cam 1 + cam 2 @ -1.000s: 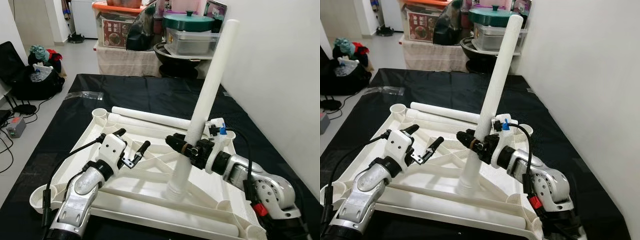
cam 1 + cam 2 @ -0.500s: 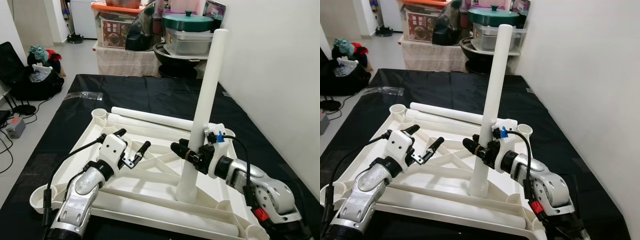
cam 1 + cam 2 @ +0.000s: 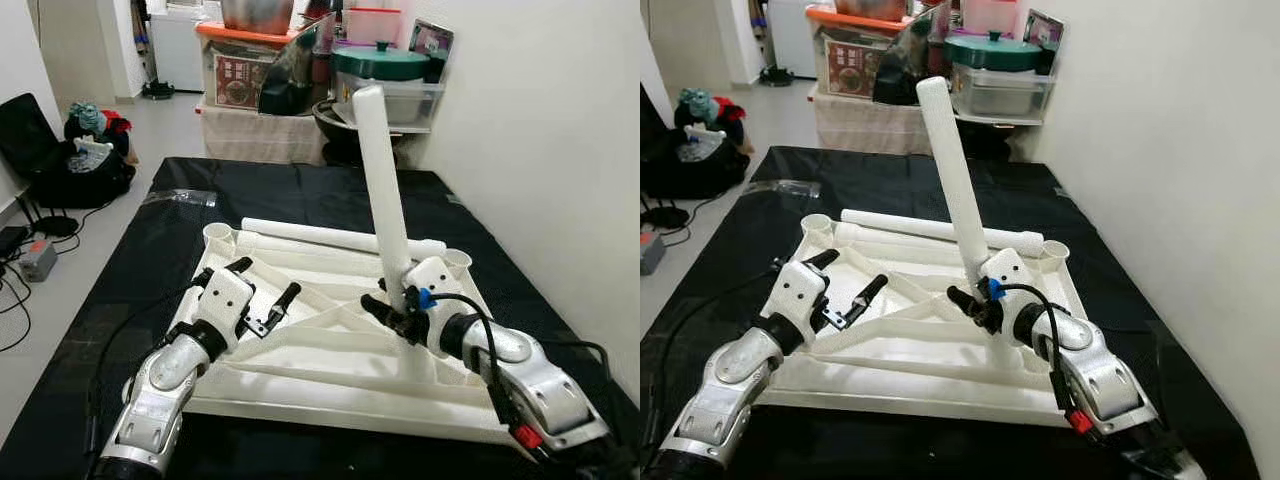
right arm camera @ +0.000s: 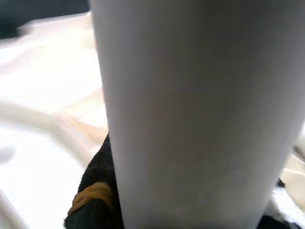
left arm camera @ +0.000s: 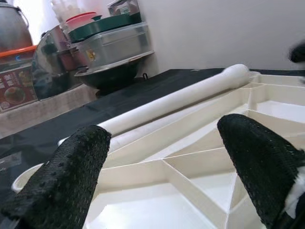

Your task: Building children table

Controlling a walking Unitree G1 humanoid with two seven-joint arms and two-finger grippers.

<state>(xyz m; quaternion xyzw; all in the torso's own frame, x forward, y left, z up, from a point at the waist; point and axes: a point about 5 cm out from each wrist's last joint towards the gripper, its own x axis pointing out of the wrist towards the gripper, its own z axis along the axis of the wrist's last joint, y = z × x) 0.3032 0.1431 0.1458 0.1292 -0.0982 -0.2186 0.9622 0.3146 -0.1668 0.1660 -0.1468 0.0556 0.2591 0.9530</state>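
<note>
Two hands: right hand (image 3: pixel 392 308) clamping upright leg (image 3: pixel 382 190), left hand (image 3: pixel 262 291) (spread wide) above tabletop (image 3: pixel 330 360).

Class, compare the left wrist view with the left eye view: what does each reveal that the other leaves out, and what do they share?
The left wrist view alone gives a close look between the open left gripper and its dotted black fingers, low over the tabletop's ribs. The left eye view alone has the right gripper shut on the upright table leg, and the black bag on the floor. Both show the upturned white tabletop, the spare leg lying along its far edge, and the stacked pots behind.
</note>
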